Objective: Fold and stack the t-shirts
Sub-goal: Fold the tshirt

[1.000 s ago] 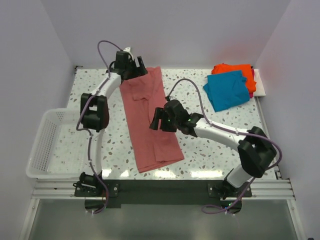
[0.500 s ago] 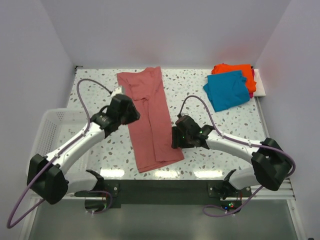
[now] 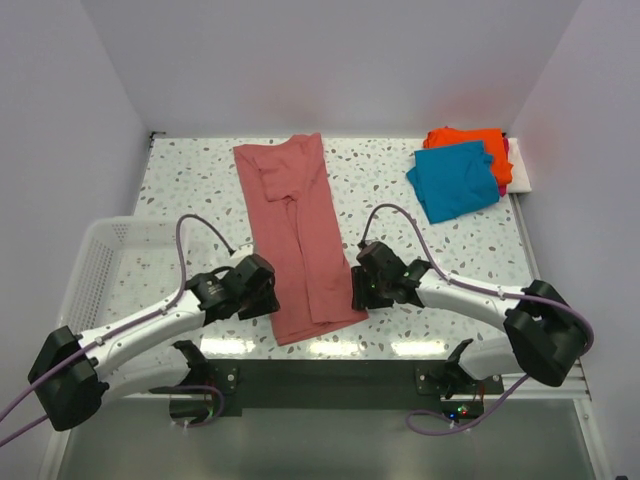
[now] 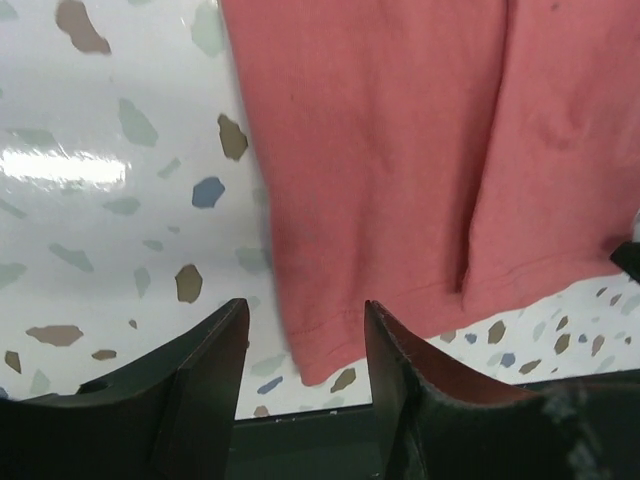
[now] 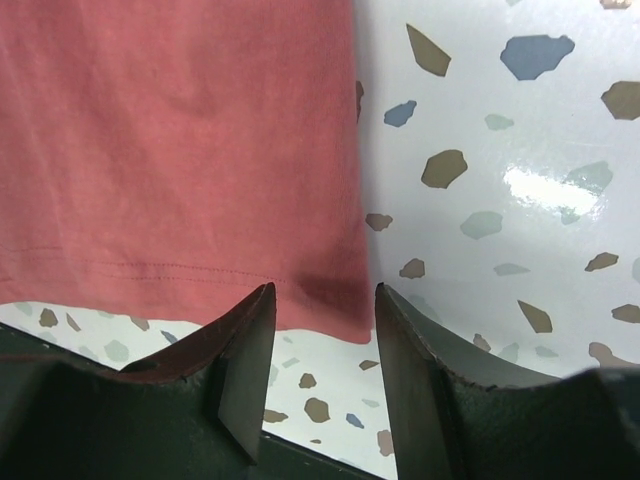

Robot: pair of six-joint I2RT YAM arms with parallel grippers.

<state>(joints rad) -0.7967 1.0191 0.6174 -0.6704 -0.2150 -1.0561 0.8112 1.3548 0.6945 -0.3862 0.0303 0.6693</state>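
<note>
The dusty-red t-shirt (image 3: 298,235) is lying as a long folded strip on the table (image 3: 400,200), running from 12 o'clock down towards 6 o'clock. The left gripper (image 3: 262,296) is standing at the 9 o'clock side of its near hem and the right gripper (image 3: 362,290) at the 3 o'clock side. In each wrist view the fingers are spread apart, with one hem corner lying between them. At about 2 o'clock, the teal-blue t-shirt (image 3: 456,180) is resting partly over the orange t-shirt (image 3: 470,140). The white basket (image 3: 85,290) is sitting at 9 o'clock.
</note>
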